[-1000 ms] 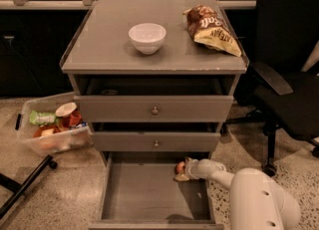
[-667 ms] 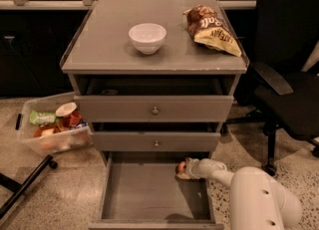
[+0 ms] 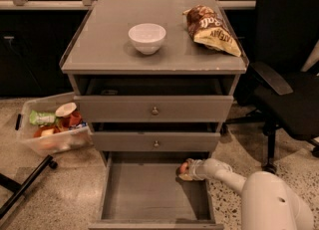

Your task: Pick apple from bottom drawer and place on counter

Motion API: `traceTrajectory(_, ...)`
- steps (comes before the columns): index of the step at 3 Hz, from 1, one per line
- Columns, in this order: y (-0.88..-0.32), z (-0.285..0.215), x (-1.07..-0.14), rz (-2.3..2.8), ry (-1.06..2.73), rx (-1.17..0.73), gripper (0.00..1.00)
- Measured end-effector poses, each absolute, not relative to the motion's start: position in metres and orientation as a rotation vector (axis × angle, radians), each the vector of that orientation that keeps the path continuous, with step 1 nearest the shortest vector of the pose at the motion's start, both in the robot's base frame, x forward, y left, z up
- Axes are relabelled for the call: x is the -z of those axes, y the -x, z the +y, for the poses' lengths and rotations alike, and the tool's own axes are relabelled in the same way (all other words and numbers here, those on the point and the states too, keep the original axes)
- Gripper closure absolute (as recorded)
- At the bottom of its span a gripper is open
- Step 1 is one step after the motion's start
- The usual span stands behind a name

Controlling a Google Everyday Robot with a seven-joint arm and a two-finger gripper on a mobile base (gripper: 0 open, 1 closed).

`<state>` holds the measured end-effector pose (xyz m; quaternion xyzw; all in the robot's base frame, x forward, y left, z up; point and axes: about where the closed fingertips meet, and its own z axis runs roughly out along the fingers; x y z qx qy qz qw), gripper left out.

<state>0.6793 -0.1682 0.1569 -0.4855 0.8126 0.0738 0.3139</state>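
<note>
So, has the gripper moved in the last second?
No, not visibly. The gripper stays at the apple in the back right corner of the bottom drawer.

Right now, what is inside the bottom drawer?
In the bottom drawer, the apple sits back right with the gripper at it; the rest shows only grey floor. Its rear strip under the middle drawer is hidden.

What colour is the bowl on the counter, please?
The round bowl is white, camera view; the gripper sits in the grey metal bottom drawer.

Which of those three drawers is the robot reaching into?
The bottom drawer, the only one pulled far out; the end effector sits in its back right corner, at the apple.
</note>
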Motion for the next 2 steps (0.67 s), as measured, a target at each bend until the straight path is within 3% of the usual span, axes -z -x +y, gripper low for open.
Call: traceTrajectory(2, -0.647, -0.182, -0.224, 1.969, 1.237, -0.464, 1.00)
